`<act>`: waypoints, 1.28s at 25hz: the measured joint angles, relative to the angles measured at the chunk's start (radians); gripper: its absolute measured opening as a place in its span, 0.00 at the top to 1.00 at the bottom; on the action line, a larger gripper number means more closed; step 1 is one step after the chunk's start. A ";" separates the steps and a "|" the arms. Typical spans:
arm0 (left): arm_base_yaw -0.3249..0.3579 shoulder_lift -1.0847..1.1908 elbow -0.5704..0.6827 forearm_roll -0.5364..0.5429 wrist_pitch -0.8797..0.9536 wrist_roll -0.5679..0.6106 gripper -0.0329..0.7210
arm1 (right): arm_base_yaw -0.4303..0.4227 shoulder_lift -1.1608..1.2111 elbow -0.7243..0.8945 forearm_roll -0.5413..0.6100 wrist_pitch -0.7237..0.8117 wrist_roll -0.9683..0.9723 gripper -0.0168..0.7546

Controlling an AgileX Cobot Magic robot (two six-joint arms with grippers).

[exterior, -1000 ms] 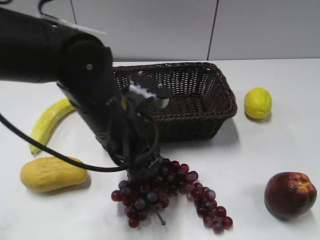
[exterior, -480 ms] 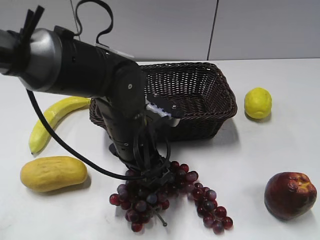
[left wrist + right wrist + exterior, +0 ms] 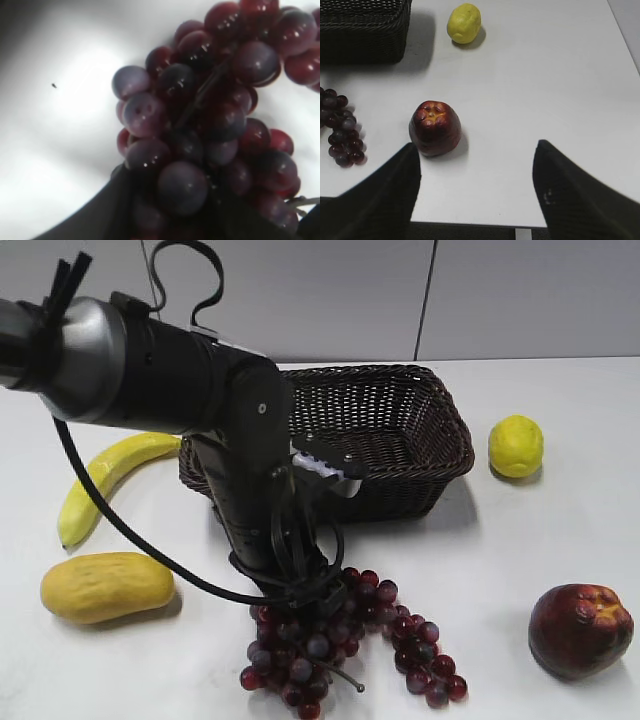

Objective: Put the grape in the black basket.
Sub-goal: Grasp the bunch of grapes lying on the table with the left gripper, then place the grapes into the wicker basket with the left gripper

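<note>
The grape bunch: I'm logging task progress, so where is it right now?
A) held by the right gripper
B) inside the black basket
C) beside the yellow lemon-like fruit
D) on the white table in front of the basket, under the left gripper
D: the grape bunch lies on the table in front of the black basket, with the left gripper down on it.

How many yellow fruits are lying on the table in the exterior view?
3. A banana at far left beside the basket, a mango-like fruit in front of it, and a lemon-like fruit right of the basket. The arm could hide more.
</note>
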 joint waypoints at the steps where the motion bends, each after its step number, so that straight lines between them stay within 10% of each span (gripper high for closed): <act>1: 0.000 -0.007 0.000 0.000 0.014 0.000 0.61 | 0.000 0.000 0.000 0.000 0.000 -0.001 0.29; 21: -0.004 -0.418 -0.135 0.200 -0.024 0.037 0.67 | 0.000 0.000 0.000 0.000 0.003 0.000 0.29; 32: -0.004 -0.356 -0.225 0.476 -0.396 0.052 0.68 | 0.000 0.000 0.001 0.000 0.004 0.000 0.29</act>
